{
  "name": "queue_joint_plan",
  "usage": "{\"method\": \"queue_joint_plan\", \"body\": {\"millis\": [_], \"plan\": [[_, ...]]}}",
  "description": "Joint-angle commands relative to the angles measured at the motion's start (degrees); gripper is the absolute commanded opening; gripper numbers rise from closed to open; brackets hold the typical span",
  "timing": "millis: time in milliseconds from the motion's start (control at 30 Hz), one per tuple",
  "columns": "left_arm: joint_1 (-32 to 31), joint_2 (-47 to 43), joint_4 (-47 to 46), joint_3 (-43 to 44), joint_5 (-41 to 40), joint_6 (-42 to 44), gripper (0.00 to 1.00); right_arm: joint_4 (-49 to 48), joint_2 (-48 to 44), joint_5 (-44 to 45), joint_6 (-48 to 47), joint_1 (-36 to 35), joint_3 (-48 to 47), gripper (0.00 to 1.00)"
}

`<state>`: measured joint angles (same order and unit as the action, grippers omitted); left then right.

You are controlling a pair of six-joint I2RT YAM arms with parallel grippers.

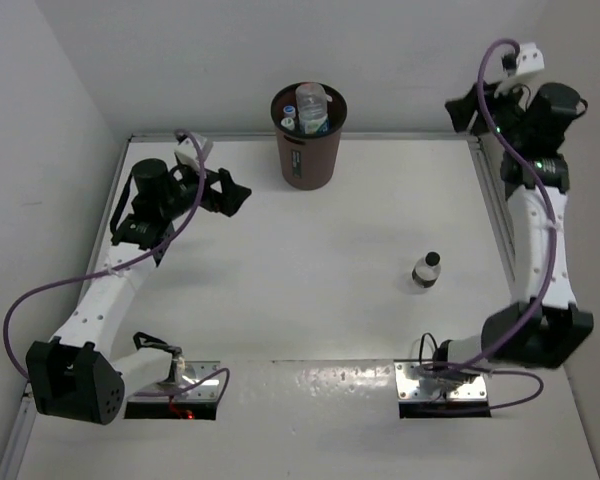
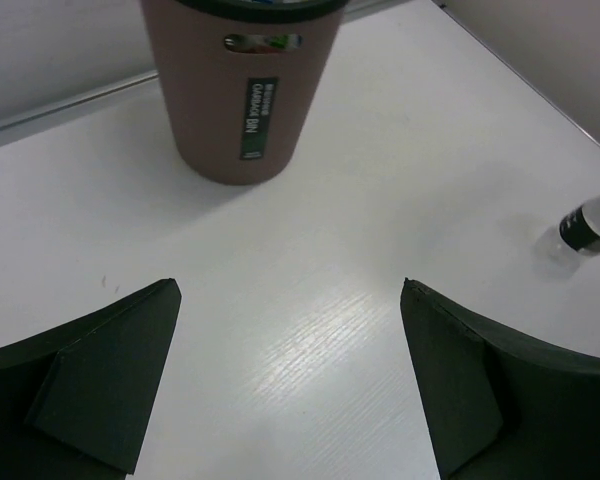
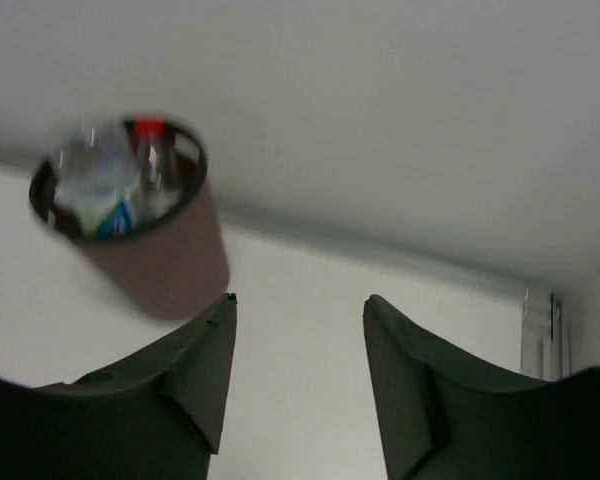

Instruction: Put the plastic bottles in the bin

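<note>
The dark brown bin (image 1: 305,150) stands at the back middle of the table and holds several plastic bottles (image 1: 311,108); a blue-white label and a red cap (image 3: 150,128) show inside it. One short dark-labelled bottle (image 1: 426,270) stands upright on the table at the right, also at the right edge of the left wrist view (image 2: 590,225). My left gripper (image 1: 242,195) hovers left of the bin, open and empty (image 2: 290,285). My right gripper (image 1: 458,112) is raised at the back right, away from the bin, jaws apart with nothing between them (image 3: 298,300).
White walls close in the table at the back and both sides. A metal rail (image 1: 495,215) runs along the right edge. Both arm bases (image 1: 175,385) sit at the near edge. The bin (image 2: 242,100) has a handle slot and a label facing the left gripper.
</note>
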<state>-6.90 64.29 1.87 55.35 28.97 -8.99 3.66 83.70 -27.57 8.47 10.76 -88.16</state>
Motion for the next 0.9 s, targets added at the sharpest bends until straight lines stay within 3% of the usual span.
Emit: {"method": "queue_joint_plan", "body": {"millis": [0, 133, 200, 300, 467, 500, 867], "plan": [[-2.5, -0.5, -0.3, 1.7, 1.0, 3.8, 0.99, 32.0, -5.9, -7.7, -16.1, 0.9, 5.7, 0.56], [-3.7, -1.1, -0.3, 0.6, 0.5, 4.3, 0.99, 52.5, -12.1, -6.4, -25.7, 4.6, 11.2, 0.55], [-4.3, -1.8, -0.3, 0.0, 0.5, 4.3, 0.99, 55.3, -13.8, -6.8, -28.3, 5.5, 16.0, 0.55], [-5.0, -2.9, 0.2, -1.5, -0.1, 4.3, 0.99, 53.7, -18.5, -4.9, -28.0, 5.3, 24.1, 0.55], [-6.1, -4.1, 0.2, -3.4, -0.7, 3.7, 0.99, 44.3, -21.2, 6.3, -25.9, 1.2, 34.2, 0.58], [-6.1, -4.7, 0.2, -3.4, -1.2, 3.7, 0.99, 43.4, -20.7, 8.0, -25.1, 0.5, 35.0, 0.61], [-6.1, -5.8, 1.5, -4.0, -2.3, 4.8, 0.99, 37.8, -17.1, 18.2, -23.3, -3.7, 37.6, 0.61]]}}
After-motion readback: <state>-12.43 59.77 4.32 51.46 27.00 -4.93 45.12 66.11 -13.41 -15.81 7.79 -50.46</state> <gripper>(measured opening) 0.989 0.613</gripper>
